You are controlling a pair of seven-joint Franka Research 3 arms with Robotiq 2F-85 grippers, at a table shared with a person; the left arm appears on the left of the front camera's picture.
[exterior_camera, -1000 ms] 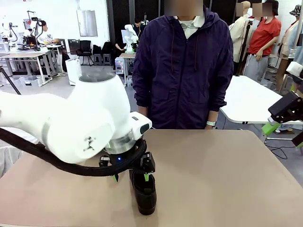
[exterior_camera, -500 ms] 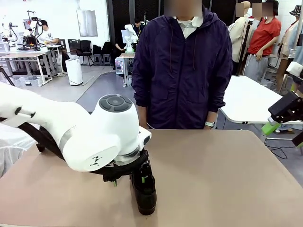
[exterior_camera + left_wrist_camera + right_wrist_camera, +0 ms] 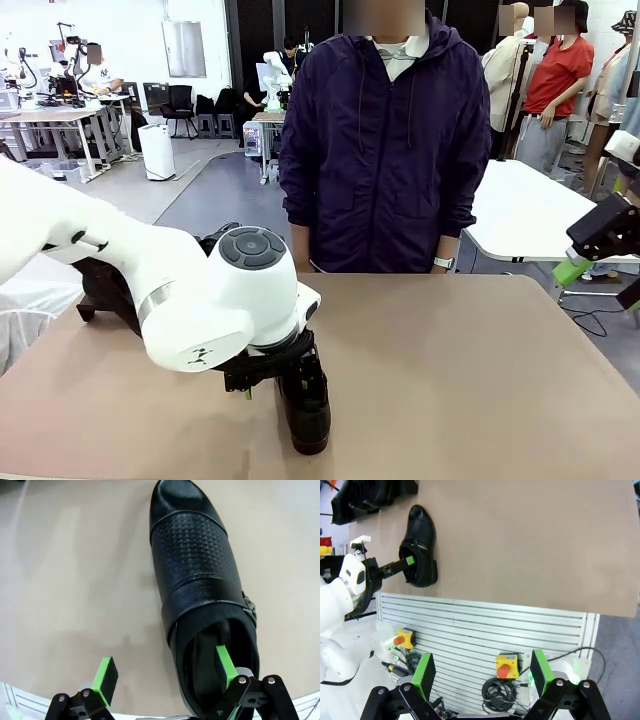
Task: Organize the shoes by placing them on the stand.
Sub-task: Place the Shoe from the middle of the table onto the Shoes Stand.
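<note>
Straddling the shoe's side wall, the left gripper (image 3: 165, 672) has one green pad (image 3: 226, 666) inside the shoe's opening and the other pad (image 3: 105, 679) outside over bare tabletop, jaws spread and not yet pinched on the leather; this stance suits a pinch on the collar for lifting, judged from the task. Item: one black leather shoe (image 3: 200, 585), lying flat on the tan table (image 3: 480, 370) near the robot's edge, toe pointing away from the wrist camera. Finish: glossy smooth rounded toe cap, a perforated or embossed dotted panel across the vamp, a plain band over the instep, a small metal fitting at one side, low heel seen in the right wrist view (image 3: 421, 545). In the front view the shoe (image 3: 306, 415) sits partly beneath the left arm's white wrist housing. Right gripper (image 3: 481, 672): parted, holding nothing, raised well off to the table's side over a slatted panel with red emergency buttons (image 3: 507, 665). Person (image 3: 385, 150) in a dark jacket stands at the far edge, hands not on the table.
</note>
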